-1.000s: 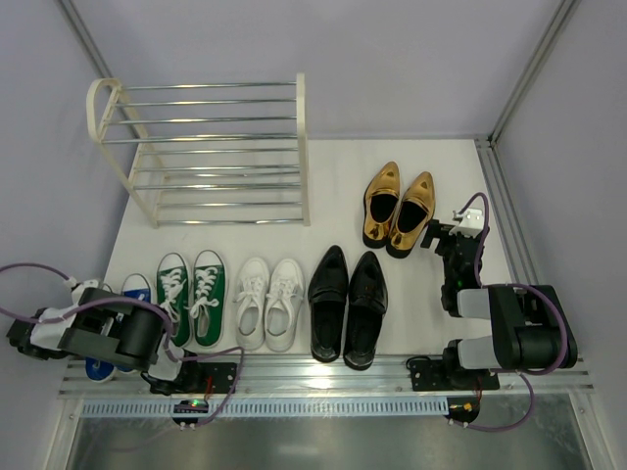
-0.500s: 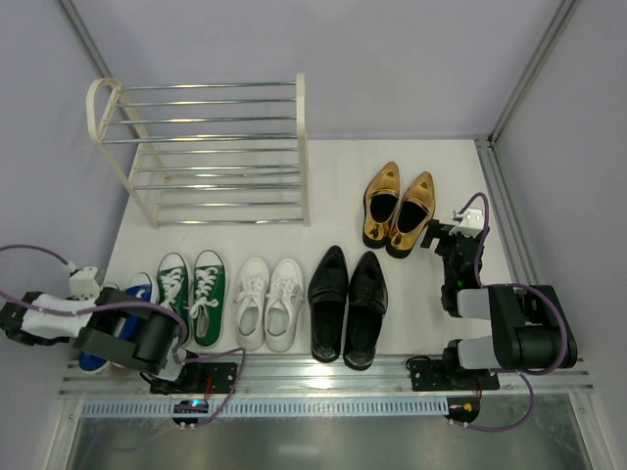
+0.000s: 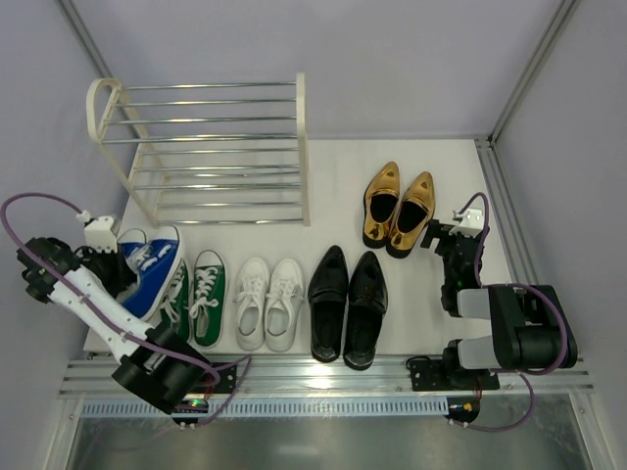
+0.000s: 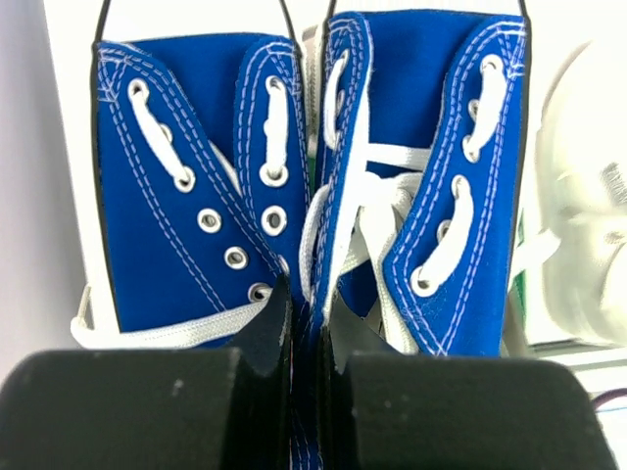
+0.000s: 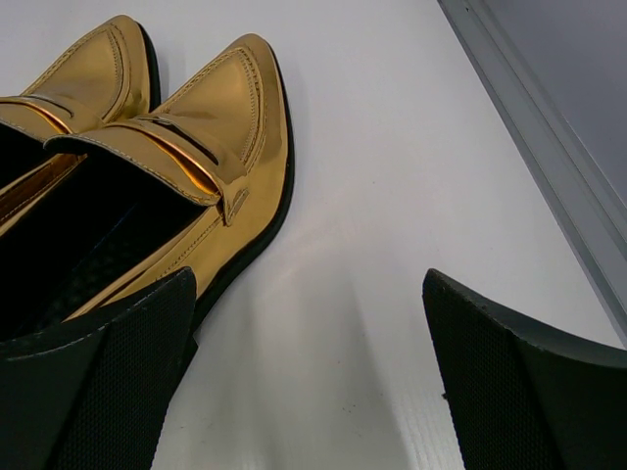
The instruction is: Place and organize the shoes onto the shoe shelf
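The white table has gray walls close on three sides. The shoe shelf stands at its far left corner. All the shiny rods are bare, so no shoes are put away yet and nearly the whole job is left. Four pairs sit on the table. The black loafers, the white sneakers and the green sneakers are in a row near the arms, and the gold shoes are farther back on the right. Only the blue sneakers are in a grip. The left gripper pinches their two inner sides together, with its fingers nearly closed on them. They hang over the edge of the green pair, just in front of the shelf. The way to the shelf looks open, but the wall on the left and the shelf's front rods are near, so there is little room to swing. The right gripper is spread wide and holds nothing. It is just beside the gold shoes, with the metal rail at the table's right edge close by.
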`<state>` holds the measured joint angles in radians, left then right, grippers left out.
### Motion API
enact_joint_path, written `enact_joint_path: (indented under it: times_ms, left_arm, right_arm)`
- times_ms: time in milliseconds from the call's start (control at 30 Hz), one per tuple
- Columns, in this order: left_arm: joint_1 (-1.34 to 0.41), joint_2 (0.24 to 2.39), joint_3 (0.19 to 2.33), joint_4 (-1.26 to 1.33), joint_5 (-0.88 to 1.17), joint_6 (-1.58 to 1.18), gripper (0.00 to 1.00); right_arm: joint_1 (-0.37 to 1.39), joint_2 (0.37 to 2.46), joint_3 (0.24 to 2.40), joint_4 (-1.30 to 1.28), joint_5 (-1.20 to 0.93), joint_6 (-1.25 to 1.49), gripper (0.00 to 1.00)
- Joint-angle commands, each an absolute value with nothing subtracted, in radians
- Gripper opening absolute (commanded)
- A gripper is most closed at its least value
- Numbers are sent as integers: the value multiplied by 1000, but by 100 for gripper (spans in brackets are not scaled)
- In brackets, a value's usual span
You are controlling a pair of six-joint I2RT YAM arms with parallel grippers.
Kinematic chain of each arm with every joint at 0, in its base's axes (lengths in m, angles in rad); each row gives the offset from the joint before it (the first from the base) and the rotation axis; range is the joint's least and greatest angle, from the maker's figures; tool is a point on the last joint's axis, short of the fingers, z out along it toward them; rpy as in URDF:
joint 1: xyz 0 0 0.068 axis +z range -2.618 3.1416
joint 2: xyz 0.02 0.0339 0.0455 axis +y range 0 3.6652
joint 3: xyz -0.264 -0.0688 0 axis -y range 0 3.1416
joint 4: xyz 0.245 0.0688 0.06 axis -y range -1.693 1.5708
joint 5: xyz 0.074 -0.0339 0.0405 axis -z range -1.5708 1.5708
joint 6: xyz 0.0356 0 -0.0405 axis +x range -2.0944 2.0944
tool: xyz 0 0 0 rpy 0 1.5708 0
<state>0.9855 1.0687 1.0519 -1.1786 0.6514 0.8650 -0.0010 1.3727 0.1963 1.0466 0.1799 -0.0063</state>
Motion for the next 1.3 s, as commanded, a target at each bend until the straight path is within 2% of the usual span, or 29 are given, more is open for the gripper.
enact_joint_path:
  times_ms: [0,233,333,633,833,1000,1267]
  left_arm:
    - [876,1104,1173,-1072,714,605,0]
    - [449,1121,1186,-921,462,281,0]
    - [378,1143,1172,-875,402,201,0]
    - [263,1219,1082,-638,269,34,0]
    - [213,1186,956,-323,226,-50,0]
    - [201,1102,744,45,146,-77,0]
    - [201,1173,710,259,78,-86,0]
  right_arm:
    - [0,1364,201,1121,178,-12,98]
    - [0,1364,201,1123,178,-12,97]
    - [0,1365,202,1121,178,-12,97]
    - [0,1365,202,1123,178,-12,97]
    - [0,1365,201,1123,179,-12,97]
    - [0,1365,202,1123,179,-12,97]
    - [0,1365,202,1123,179,-12,97]
